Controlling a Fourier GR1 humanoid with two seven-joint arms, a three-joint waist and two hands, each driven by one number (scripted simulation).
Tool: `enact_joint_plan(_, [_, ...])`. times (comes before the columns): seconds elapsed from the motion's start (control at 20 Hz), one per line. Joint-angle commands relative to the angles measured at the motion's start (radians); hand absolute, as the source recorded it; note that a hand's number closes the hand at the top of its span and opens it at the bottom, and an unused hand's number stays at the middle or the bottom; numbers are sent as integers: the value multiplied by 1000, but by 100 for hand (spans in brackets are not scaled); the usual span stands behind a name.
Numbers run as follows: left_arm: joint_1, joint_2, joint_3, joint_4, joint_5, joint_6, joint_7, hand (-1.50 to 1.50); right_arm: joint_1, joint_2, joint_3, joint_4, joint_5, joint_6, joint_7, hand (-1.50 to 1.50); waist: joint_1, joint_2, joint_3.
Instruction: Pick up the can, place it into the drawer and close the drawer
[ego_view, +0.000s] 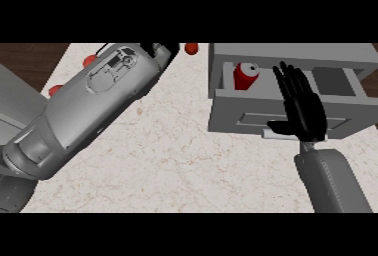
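A red can (246, 75) with a pale top lies inside the open grey drawer (244, 120), in its left part. My right hand (303, 107) hovers over the drawer's front, fingers straight and pointing away from me, thumb out to the left; it holds nothing. The can sits just left of those fingers, apart from them. My left forearm (96, 100) stretches diagonally across the counter's left side toward the far edge. The left hand itself is out of sight beyond the view's top.
Small red objects lie near the far counter edge: one (191, 48) at top centre, another (55, 90) at the left, a third (89, 61) beside the left forearm. Dark wood floor shows past the pale marble counter (184, 165).
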Motion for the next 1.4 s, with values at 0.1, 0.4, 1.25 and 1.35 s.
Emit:
enact_joint_plan(0.1, [57,77,-12,-115,-22,-12,59,-150,-100,20,-40,246,31,-91,-9,-150,10,24,24])
enact_joint_plan(0.4, [117,147,1,-211,-23,-18,126,-150,-248,2,-115,416,26,-194,-32,-150,11,27,24])
enact_joint_plan(1.25, [360,251,-5,-470,-76,-39,109,-150,-631,-27,-214,878,93,-388,29,-150,62,49,25])
enact_joint_plan(1.35, [371,221,-4,-469,-83,-15,105,-150,-687,-33,-218,904,93,-358,40,-150,53,51,24])
